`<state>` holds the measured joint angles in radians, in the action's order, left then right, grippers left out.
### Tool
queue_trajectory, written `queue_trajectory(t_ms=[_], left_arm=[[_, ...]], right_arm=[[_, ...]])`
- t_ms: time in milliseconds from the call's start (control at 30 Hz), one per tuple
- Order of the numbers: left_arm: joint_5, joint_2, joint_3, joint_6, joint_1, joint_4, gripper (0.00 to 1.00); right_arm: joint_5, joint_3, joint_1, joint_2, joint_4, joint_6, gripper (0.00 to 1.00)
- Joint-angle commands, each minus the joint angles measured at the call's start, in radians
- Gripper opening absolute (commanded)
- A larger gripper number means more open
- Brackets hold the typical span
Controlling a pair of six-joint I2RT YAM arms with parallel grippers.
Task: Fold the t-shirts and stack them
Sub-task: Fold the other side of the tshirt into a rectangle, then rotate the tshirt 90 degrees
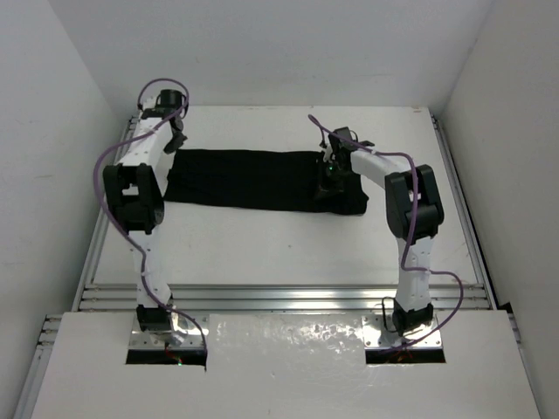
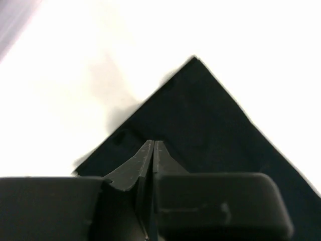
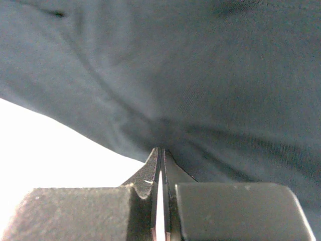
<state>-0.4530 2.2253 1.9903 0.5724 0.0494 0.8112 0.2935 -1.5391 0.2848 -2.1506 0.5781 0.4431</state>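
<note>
The black t-shirt [image 1: 253,179] lies as a long folded strip across the far half of the white table [image 1: 288,253]. My left gripper [image 1: 176,142] is at the strip's far left corner, jaws shut. In the left wrist view its tips [image 2: 153,142] rest over the flat cloth [image 2: 210,125], and no fold shows between them. My right gripper [image 1: 331,179] is down on the strip's right end. In the right wrist view its tips [image 3: 162,149] are shut on the cloth [image 3: 200,65], with creases running into the pinch.
White walls close the table in at the back and on both sides. Aluminium rails [image 1: 279,297] run along the near edge and another rail [image 1: 456,183] runs down the right side. Purple cables loop off both arms.
</note>
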Motion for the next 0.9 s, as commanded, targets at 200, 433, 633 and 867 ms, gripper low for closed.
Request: queue_trajectory(t_ms=[200, 433, 633, 867], left_arm=[[0.088, -0.268, -0.303, 0.125, 0.062, -0.008, 0.00], [0.342, -0.055, -0.251, 0.011, 0.069, -0.198, 0.00], [0.243, 0.085, -0.125, 0.061, 0.067, -0.032, 0.00], [0.126, 0.074, -0.217, 0.104, 0.029, 0.069, 0.00]], right_arm=[[0.003, 0.019, -0.004, 0.199, -0.009, 0.005, 0.02], [-0.163, 0.048, -0.018, 0.242, 0.066, 0.164, 0.20], [-0.189, -0.033, -0.016, 0.080, 0.181, 0.278, 0.20], [-0.398, -0.102, -0.022, -0.018, 0.318, 0.408, 0.40]])
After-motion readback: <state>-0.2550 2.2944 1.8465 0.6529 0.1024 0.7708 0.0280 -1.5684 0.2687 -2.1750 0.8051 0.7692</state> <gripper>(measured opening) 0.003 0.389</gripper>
